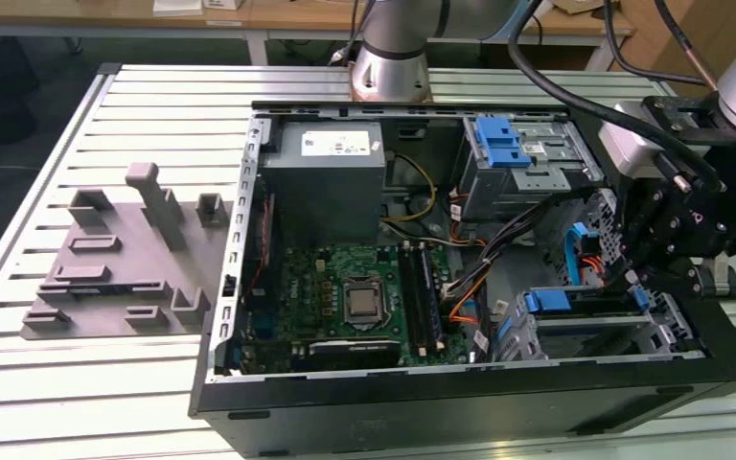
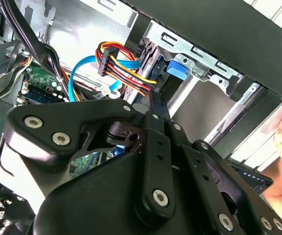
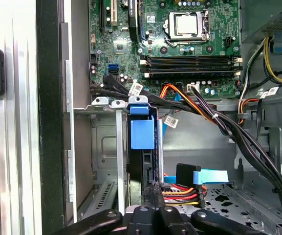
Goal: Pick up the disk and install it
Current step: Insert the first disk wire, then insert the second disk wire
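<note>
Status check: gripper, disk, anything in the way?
Gripper low at the drive cage, fingertips together. Disk seated edge-on in cage, blue tab outward. Power cable bundle crowding beside gripper.

The counter (image 1: 150,105) is showing as ribbed, pale, brushed-looking metal, and the computer case (image 1: 471,407) sitting on it is presenting matt black outer walls around bare, dull-silver sheet metal inside. The disk (image 3: 142,134) is showing a smooth blue plastic frame, slightly glossy, beside the green circuit board (image 3: 180,44) that is catching light on its metal processor cover. The gripper (image 2: 155,105) is looking like matt black plastic or coated metal with shiny steel screws, and the grey block fixture (image 1: 126,259) is looking matt and slightly rough.
</note>
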Robot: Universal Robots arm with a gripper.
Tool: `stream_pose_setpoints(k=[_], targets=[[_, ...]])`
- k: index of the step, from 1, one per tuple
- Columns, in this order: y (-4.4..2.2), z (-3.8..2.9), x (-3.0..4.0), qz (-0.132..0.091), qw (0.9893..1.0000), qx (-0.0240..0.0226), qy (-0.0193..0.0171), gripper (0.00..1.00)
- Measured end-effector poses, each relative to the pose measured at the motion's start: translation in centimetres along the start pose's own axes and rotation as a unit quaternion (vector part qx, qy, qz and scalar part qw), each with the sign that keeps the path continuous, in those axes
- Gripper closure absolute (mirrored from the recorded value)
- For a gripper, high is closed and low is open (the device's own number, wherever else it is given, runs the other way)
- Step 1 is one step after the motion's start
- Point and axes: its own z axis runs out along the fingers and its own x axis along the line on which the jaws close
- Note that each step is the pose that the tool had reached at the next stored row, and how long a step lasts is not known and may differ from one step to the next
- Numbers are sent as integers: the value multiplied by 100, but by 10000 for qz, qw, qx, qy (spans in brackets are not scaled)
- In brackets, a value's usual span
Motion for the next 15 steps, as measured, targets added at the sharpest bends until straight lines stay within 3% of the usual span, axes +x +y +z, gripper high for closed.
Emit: stream_pose_setpoints(k=[15], targets=[[1, -3, 0, 0, 10000, 0, 1, 89]])
